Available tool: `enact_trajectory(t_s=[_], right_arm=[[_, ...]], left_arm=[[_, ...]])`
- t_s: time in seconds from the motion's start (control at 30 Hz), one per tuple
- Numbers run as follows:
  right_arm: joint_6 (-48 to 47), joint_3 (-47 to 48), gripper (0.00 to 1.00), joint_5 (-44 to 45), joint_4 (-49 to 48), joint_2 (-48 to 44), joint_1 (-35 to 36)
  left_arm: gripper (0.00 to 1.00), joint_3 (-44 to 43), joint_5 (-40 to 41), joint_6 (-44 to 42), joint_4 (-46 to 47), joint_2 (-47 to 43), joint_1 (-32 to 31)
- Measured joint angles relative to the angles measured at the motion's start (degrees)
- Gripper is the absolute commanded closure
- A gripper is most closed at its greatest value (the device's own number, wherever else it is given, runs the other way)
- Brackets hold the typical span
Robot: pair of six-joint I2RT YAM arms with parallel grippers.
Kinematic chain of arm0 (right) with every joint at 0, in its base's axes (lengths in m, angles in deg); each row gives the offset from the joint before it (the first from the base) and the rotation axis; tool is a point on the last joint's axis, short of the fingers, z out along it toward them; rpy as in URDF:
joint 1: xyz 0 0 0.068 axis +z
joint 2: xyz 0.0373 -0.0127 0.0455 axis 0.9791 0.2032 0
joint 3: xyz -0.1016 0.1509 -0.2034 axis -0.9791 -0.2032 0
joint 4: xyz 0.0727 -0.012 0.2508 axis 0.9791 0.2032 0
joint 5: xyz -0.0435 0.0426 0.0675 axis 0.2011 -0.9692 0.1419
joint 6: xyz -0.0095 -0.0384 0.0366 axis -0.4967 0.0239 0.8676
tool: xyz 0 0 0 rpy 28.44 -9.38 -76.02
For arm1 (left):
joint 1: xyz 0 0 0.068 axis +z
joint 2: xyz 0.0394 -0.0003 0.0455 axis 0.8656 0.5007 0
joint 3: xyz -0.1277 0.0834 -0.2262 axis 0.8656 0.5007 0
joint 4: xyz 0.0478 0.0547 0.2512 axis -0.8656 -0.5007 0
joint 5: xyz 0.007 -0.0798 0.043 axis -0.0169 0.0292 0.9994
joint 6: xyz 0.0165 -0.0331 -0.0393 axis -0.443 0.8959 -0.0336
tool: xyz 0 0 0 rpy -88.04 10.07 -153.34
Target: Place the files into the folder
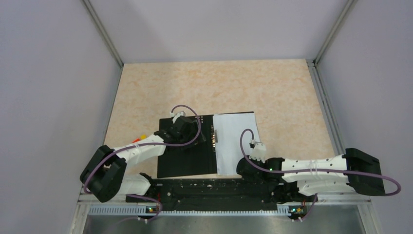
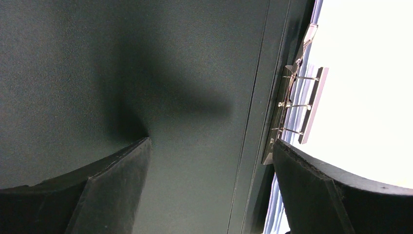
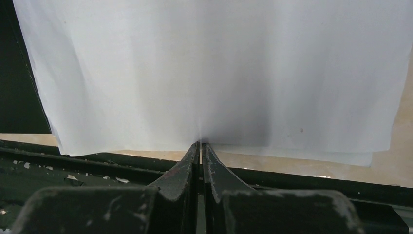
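The folder (image 1: 185, 156) lies open on the table, black inner faces up, with its metal clip (image 1: 214, 139) at the spine. The white files (image 1: 236, 141) lie on its right half. My left gripper (image 1: 192, 127) hovers open over the left inner face (image 2: 146, 73); in the left wrist view (image 2: 210, 142) its right finger is beside the clip (image 2: 292, 105) and the files (image 2: 370, 73). My right gripper (image 1: 247, 163) is at the sheets' near edge. In the right wrist view (image 3: 200, 144) it is shut, its tips pinching the edge of the files (image 3: 204, 73).
A black rail (image 1: 214, 187) runs along the table's near edge, just below the folder. Small orange and yellow blocks (image 1: 142, 138) show beside my left arm. Grey walls enclose the beige table (image 1: 219, 87) on three sides.
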Motion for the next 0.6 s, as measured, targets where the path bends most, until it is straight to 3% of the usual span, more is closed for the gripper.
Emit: enact_trajectory(t_s=[0.6], right_arm=[[0.3,0.0,0.94,-2.4,1.3,-0.7,0.0]], left_arm=[[0.02,-0.3,0.0,0.0,0.0,0.4,0.4]])
